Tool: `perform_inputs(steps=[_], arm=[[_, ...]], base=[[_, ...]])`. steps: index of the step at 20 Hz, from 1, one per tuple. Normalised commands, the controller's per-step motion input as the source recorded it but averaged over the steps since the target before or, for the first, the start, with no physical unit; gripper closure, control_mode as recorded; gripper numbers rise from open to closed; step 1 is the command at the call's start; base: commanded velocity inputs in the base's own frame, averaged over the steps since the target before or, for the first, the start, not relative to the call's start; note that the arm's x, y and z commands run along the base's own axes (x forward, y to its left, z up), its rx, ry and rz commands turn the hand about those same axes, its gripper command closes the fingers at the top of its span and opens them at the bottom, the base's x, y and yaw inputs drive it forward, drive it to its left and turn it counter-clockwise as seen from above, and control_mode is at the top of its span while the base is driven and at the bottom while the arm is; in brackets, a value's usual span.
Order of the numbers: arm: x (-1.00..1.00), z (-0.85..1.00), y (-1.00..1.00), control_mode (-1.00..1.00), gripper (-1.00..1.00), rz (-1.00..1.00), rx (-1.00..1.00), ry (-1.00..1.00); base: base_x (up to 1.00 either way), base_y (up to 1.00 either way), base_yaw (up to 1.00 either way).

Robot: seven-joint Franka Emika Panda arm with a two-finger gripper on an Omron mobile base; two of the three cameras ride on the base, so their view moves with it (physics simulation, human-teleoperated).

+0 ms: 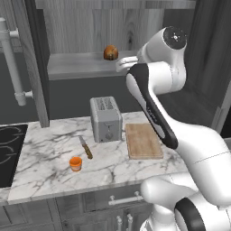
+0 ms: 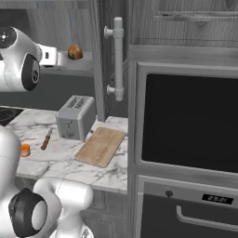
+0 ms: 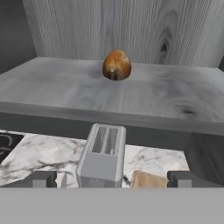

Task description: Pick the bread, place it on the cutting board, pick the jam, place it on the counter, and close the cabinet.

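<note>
Round crusty bread (image 3: pixel 117 64), wood-grain shelf (image 3: pixel 65 87)

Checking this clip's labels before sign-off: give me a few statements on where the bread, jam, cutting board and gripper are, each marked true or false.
1. The bread sits on the cabinet shelf. True.
2. The jam is inside the cabinet. False: it stands on the counter, near the knife.
3. The cutting board lies beside the toaster. True.
4. The gripper holds the bread. False: it is open, short of it.
</note>
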Motion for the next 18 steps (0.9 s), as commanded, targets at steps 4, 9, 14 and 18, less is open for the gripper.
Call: perform_inputs(steps=[4,9,14,18], arm=[[0.47,0.00,0.00,-1.00,-1.00,-0.06,0.00,0.00],[0.49,0.00,0.00,-1.00,-1.00,-0.05,0.00,0.00],[0.44,0.00,0.00,-1.00,-1.00,-0.03,0.00,0.00],[0.37,0.00,0.00,-1.00,-1.00,0.00,0.00,-0.01]], base=[[0.00,0.00,0.00],[0.00,0.00,0.00],[0.00,0.00,0.00],[0.00,0.00,0.00]])
